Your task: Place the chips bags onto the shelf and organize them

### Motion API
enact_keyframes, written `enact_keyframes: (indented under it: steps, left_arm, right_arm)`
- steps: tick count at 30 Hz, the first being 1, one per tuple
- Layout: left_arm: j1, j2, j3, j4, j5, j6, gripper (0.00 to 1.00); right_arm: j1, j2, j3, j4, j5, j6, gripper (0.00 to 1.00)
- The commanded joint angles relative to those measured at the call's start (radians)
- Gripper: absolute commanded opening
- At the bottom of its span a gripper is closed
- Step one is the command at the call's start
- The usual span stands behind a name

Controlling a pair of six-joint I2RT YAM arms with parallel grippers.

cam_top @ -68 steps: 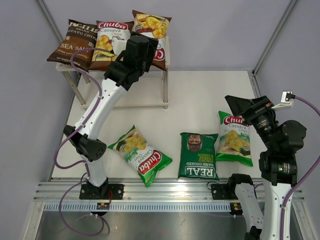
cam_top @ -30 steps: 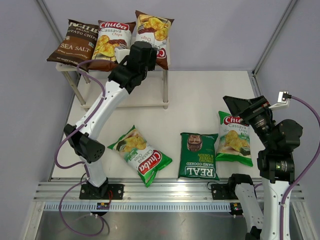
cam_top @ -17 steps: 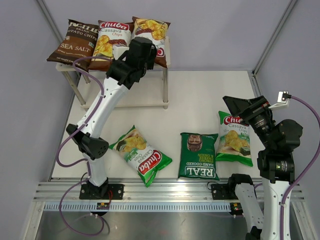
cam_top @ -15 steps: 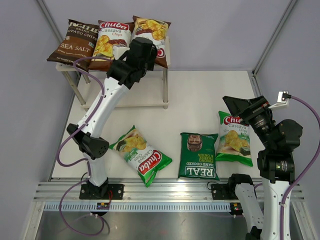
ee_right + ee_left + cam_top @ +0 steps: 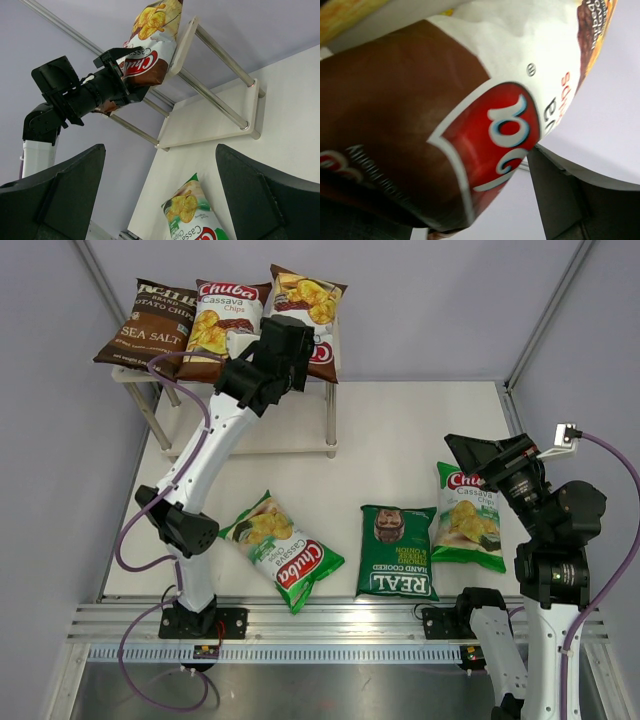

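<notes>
The shelf (image 5: 285,425) stands at the far left corner of the table (image 5: 400,440). Its top board carries three bags in a row: the Sea Salt bag (image 5: 150,325) at the left end, a brown Chuba bag (image 5: 222,315) in the middle, and the second brown Chuba bag (image 5: 310,300) at the right end. This last bag has shifted slightly to the right. My left gripper (image 5: 142,69) has just spread its jaws around that bag's near end; I judge the grip released and this placement complete. The green Chuba bag (image 5: 282,552), REAL bag (image 5: 397,552) and second green Chuba bag (image 5: 466,517) remain along the table's near edge. My right gripper (image 5: 161,150) hovers fully spread, empty.
</notes>
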Motion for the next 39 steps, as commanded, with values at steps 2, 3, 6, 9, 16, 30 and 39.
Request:
enact_keyframes:
  steps: [2, 3, 6, 9, 16, 30, 39]
  left_arm:
    - [0.006, -0.022, -0.036, 0.012, 0.033, -0.003, 0.84]
    - [0.006, -0.018, -0.045, 0.012, 0.051, -0.018, 0.84]
    - [0.006, 0.005, -0.046, 0.009, 0.07, -0.046, 0.84]
    - [0.006, 0.014, -0.042, 0.006, 0.073, -0.077, 0.84]
    - [0.006, 0.024, -0.003, -0.032, 0.021, -0.141, 0.82]
    - [0.043, 0.051, 0.075, -0.083, -0.037, -0.161, 0.8]
    - [0.04, 0.036, 0.093, -0.038, -0.018, -0.12, 0.83]
  right_arm:
    - [0.01, -0.014, 0.006, 0.029, -0.02, 0.012, 0.99]
    - [0.01, -0.017, 0.007, 0.022, -0.02, 0.008, 0.99]
    - [0.01, -0.022, 0.012, 0.011, -0.022, -0.006, 0.99]
    - [0.01, -0.02, 0.03, -0.018, -0.017, -0.026, 1.0]
    - [0.018, -0.026, 0.026, -0.014, -0.037, -0.009, 0.99]
    - [0.035, -0.036, 0.024, -0.024, -0.042, -0.017, 1.0]
    - [0.038, -0.032, 0.021, -0.024, -0.043, -0.018, 1.0]
